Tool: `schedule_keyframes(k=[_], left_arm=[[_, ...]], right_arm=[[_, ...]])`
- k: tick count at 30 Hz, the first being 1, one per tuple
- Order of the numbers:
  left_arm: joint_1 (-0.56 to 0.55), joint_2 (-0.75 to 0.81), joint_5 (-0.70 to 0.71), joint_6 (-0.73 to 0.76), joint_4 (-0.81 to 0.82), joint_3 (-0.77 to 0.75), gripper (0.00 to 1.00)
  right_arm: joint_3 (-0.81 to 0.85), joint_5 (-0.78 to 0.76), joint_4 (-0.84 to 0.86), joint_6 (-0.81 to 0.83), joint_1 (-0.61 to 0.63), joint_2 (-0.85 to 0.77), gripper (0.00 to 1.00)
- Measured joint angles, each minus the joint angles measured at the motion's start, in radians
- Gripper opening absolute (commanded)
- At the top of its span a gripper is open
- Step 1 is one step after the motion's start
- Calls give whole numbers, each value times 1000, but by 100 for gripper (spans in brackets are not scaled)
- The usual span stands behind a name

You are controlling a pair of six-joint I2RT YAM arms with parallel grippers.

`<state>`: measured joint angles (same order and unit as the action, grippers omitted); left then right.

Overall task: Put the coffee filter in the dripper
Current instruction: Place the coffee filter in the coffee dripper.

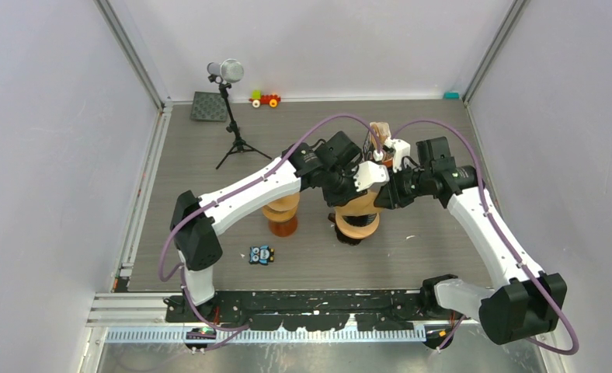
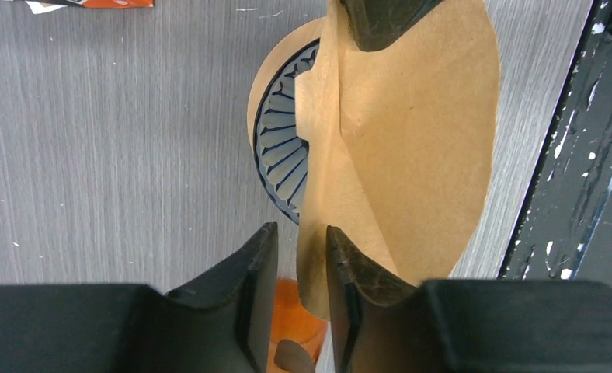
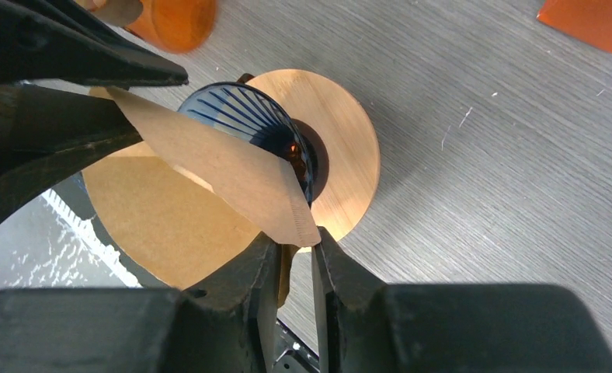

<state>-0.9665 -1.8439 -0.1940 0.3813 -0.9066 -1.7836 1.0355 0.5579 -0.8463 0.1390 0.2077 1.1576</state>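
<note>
The brown paper coffee filter point(image 2: 412, 132) hangs just above the dripper point(image 2: 281, 148), a dark blue ribbed cone on a round wooden base point(image 3: 342, 132). It covers part of the dripper. In the top view the filter point(image 1: 359, 206) sits between both grippers over the dripper point(image 1: 357, 229). My left gripper point(image 2: 297, 233) is closed on one edge of the filter, with a narrow slit still showing between its fingers. My right gripper point(image 3: 295, 237) pinches the opposite corner of the filter point(image 3: 155, 202). One paper layer is stretched between the two grippers. Both grippers, left point(image 1: 351, 198) and right point(image 1: 373, 200), meet above the dripper.
An orange cup with a wooden top point(image 1: 281, 216) stands just left of the dripper. A small blue toy point(image 1: 261, 255) lies near the front. A microphone stand point(image 1: 229, 116), a black pad point(image 1: 209, 106) and a toy train point(image 1: 265, 99) are at the back. The black front rail point(image 2: 582, 194) is close by.
</note>
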Motion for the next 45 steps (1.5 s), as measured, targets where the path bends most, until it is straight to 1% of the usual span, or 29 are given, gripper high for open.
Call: schedule_keyframes(k=[4, 6, 7, 11, 15, 21, 32, 40, 45], left_arm=[[0, 0, -16, 5, 3, 0, 9], [0, 0, -35, 24, 5, 0, 2], [0, 0, -46, 34, 5, 0, 0], [0, 0, -102, 89, 1, -2, 0], [0, -19, -154, 158, -40, -57, 0], [0, -64, -220, 258, -113, -140, 0], [0, -82, -246, 383, -211, -146, 0], [0, -88, -248, 420, -248, -160, 0], [0, -98, -247, 431, -256, -167, 0]], right_arm=[[0, -19, 6, -32, 11, -26, 33], [0, -30, 8, -45, 19, -34, 41], [0, -36, 8, -51, 20, -36, 46], [0, -55, 8, -68, 21, -38, 62], [10, -70, 7, -61, 21, -38, 67], [49, -64, 0, -10, 21, -26, 67], [62, -2, -28, 81, 19, -13, 62], [73, 49, -43, 135, 19, 41, 49], [73, 63, -45, 158, 19, 49, 37]])
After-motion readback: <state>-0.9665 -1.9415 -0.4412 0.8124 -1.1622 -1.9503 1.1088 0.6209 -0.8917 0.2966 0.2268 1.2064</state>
